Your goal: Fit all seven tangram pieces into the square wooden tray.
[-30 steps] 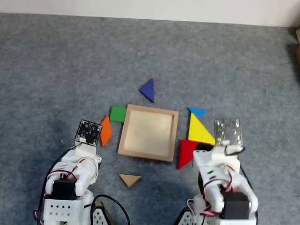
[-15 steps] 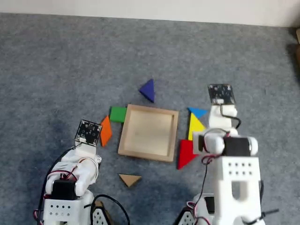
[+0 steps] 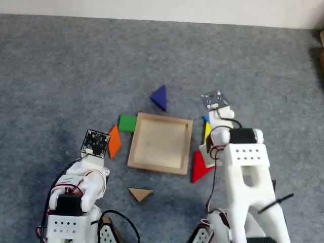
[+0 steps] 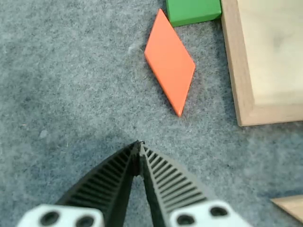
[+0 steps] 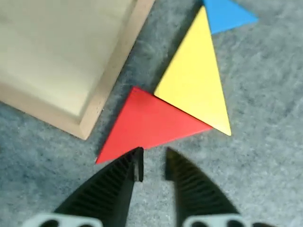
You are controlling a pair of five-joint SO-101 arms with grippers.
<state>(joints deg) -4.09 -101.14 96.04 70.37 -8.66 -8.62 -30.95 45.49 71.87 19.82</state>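
- Right wrist view: right gripper [image 5: 152, 163] is seen slightly parted, nothing held, just beside red triangle [image 5: 147, 125], which is laid next to tray [image 5: 118, 61].
- Left gripper [image 4: 139, 151] is seen clenched, empty, near orange parallelogram [image 4: 169, 61].

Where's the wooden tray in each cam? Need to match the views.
High view: wooden tray mid-table, between the orange piece and the red triangle.
Left wrist view: one tray corner and rim, beside the orange piece and the green square.
Right wrist view: another tray corner, with the red triangle just off its rim.
Shared landmark: the tray's pale raised rim.
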